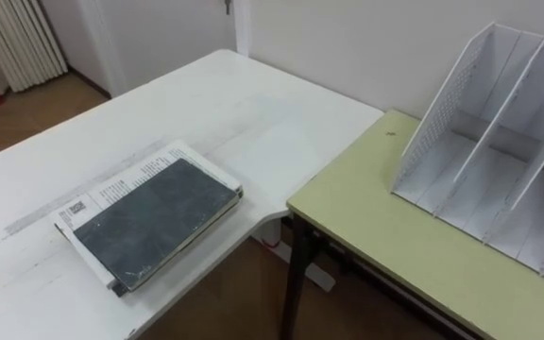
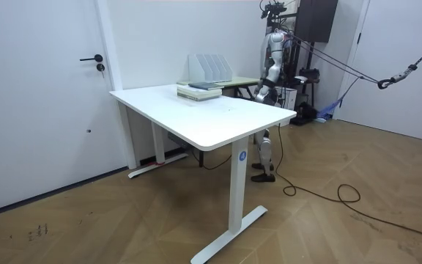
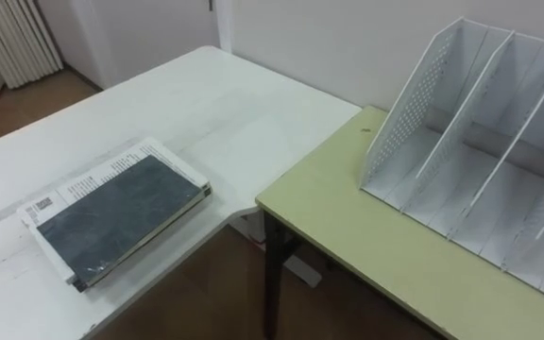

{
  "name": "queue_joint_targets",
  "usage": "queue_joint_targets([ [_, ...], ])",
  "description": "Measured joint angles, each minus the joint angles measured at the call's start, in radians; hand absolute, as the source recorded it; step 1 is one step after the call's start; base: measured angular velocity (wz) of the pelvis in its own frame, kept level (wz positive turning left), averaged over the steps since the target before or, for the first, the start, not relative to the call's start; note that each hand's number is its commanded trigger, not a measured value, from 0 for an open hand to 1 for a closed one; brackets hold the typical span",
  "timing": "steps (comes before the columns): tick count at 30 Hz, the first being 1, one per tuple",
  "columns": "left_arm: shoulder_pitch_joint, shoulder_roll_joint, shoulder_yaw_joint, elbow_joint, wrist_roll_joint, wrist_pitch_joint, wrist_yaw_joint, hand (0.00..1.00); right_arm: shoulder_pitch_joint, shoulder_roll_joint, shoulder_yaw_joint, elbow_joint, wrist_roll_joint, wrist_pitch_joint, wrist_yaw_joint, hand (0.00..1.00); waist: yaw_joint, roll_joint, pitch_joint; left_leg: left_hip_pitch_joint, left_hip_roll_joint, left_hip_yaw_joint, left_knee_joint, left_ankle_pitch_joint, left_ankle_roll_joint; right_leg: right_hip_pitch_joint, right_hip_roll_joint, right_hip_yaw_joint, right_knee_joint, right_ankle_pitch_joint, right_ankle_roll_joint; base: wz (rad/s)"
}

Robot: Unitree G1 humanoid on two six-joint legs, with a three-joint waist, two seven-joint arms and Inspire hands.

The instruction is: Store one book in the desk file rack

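Note:
A dark grey-green book (image 1: 154,219) lies flat on top of a white printed book (image 1: 121,182), near the right front corner of the white table (image 1: 206,104). To its right a white perforated file rack (image 1: 499,142) stands on a yellow-green desk (image 1: 385,246), its slots open and holding nothing. In the room view I stand at the far side of the white table, beside the small desk, with the rack (image 2: 209,67) and the book stack (image 2: 200,90) in front of me. My left hand (image 2: 258,94) hangs low by my side.
The yellow-green desk butts against the white table's rounded corner, with bare floor showing below the junction. A white wall runs behind both. A pleated curtain is at the far left. In the room view a door (image 2: 42,95) is at the left.

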Motion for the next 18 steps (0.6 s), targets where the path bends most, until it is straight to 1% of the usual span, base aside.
queue_joint_targets([
  [3,-0.021,0.002,-0.059,-0.014,0.041,0.0,0.0,0.0,-0.002,-0.001,0.009,-0.002,0.001,-0.004,0.006,0.0,-0.01,-0.001,0.0006,-0.001,0.0,0.0,0.001,0.0,0.0,-0.002,0.0,0.003,-0.001,0.0,0.0,-0.02],
  [5,-0.02,0.004,-0.105,-0.105,0.088,0.001,-0.014,0.0,-0.007,0.0,0.011,-0.001,0.001,-0.007,0.015,0.0,-0.015,-0.004,0.0045,-0.001,0.001,0.001,0.002,0.001,0.001,-0.004,0.001,0.005,0.0,0.0,0.0,0.0],
  [6,-0.021,0.005,-0.12,-0.133,0.094,0.0,-0.019,0.0,-0.009,0.0,0.013,-0.001,0.001,-0.007,0.018,0.0,-0.016,-0.004,0.005,-0.001,0.001,0.001,0.002,0.001,0.001,-0.004,0.001,0.006,0.0,0.0,0.0,0.0],
  [7,-0.022,0.004,-0.148,-0.179,0.096,-0.005,-0.028,0.0,-0.013,-0.001,0.024,-0.001,0.001,-0.008,0.023,0.0,-0.019,-0.008,0.0058,0.0,0.0,0.001,0.002,0.001,0.001,-0.003,0.001,0.009,0.0,0.0,0.0,0.0],
  [8,-0.027,0.003,-0.175,-0.205,0.096,-0.017,-0.035,0.0,-0.019,0.0,0.032,-0.001,-0.001,-0.011,0.031,0.0,-0.026,-0.009,0.0056,0.001,0.0,0.0,0.002,0.001,0.001,-0.002,0.001,0.01,0.0,0.0,0.0,0.0],
  [9,-0.031,0.002,-0.186,-0.213,0.096,-0.023,-0.039,0.0,-0.02,0.001,0.035,-0.001,-0.001,-0.016,0.033,0.0,-0.027,-0.009,0.0057,0.001,0.0,0.001,0.002,0.001,0.001,-0.001,0.001,0.01,0.0,0.0,0.0,0.0],
  [10,-0.036,0.002,-0.218,-0.234,0.095,-0.025,-0.048,0.0,-0.022,0.002,0.043,-0.001,-0.002,-0.023,0.038,0.0,-0.037,-0.009,0.0057,0.001,0.0,0.0,0.002,0.001,0.001,0.0,0.001,0.01,0.0,0.0,0.0,0.0],
  [12,-0.039,0.006,-0.276,-0.289,0.099,-0.02,-0.073,0.0,-0.034,0.003,0.051,0.004,-0.011,-0.024,0.041,0.0,-0.059,-0.009,0.0066,0.001,0.0,0.0,0.001,0.001,0.001,-0.001,0.001,0.012,0.001,0.0,0.0,0.0],
  [15,-0.041,0.009,-0.317,-0.37,0.102,-0.02,-0.106,0.0,-0.04,0.003,0.053,0.004,-0.032,-0.024,0.048,0.0,-0.063,-0.013,0.0089,0.001,0.0,0.001,0.001,0.001,0.001,-0.003,0.001,0.015,0.0,0.0,0.0,-0.04],
  [16,-0.043,0.011,-0.325,-0.411,0.102,-0.02,-0.124,0.0,-0.045,0.003,0.057,0.004,-0.037,-0.024,0.052,0.0,-0.064,-0.016,0.0112,0.001,0.0,0.001,0.001,0.001,0.001,-0.003,0.002,0.016,-0.001,0.0,0.0,0.0],
  [18,-0.044,0.022,-0.343,-0.482,0.103,-0.02,-0.141,0.0,-0.048,0.003,0.067,-0.002,-0.044,-0.024,0.052,0.0,-0.066,-0.021,0.0139,0.001,0.0,0.001,0.001,0.001,0.001,-0.003,0.002,0.016,-0.001,0.0,0.0,0.0],
])
